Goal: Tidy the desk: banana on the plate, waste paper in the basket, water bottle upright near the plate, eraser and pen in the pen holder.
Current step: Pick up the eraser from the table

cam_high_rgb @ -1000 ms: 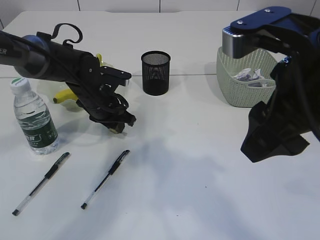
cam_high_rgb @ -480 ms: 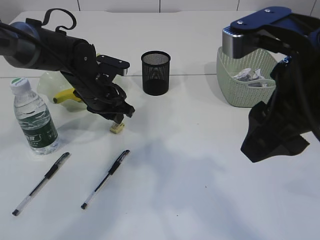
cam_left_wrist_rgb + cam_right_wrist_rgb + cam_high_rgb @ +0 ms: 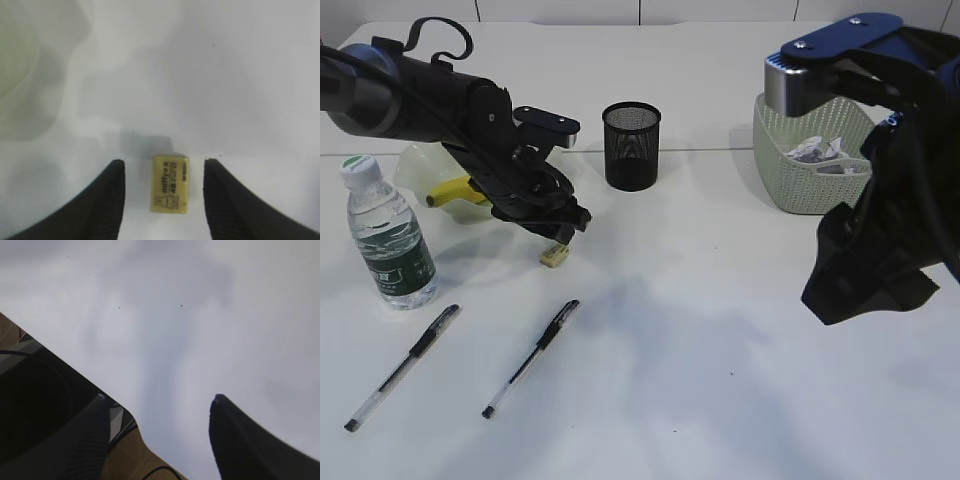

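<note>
Hovering low over the white table (image 3: 700, 380), the left gripper (image 3: 558, 232) has its jaws apart with clear gaps either side of the yellow eraser (image 3: 171, 190), which lies flat on the table between the fingertips (image 3: 116, 172), not gripped; exterior view shows the same eraser (image 3: 554, 256) just under the gripper. Black mesh pen holder (image 3: 631, 146) stands upright behind it, well apart; its inside is too dark to tell what is in it. Pale green basket (image 3: 790, 185) at back right holds crumpled waste paper (image 3: 818, 152). Light green plate (image 3: 412, 168) at back left is partly hidden by the left arm, with the banana (image 3: 450, 190) on or at its front edge, exact contact unclear. Water bottle (image 3: 388, 238) stands upright, cap on, just in front of the plate, left of the gripper. Two pens lie loose on the table in front: left pen (image 3: 402, 367) and right pen (image 3: 531, 358), roughly parallel, near each other. Right gripper (image 3: 165, 440) is raised above bare table, jaws wide, nothing between them; in the exterior view its dark fingers are in plain sight over the table.
</note>
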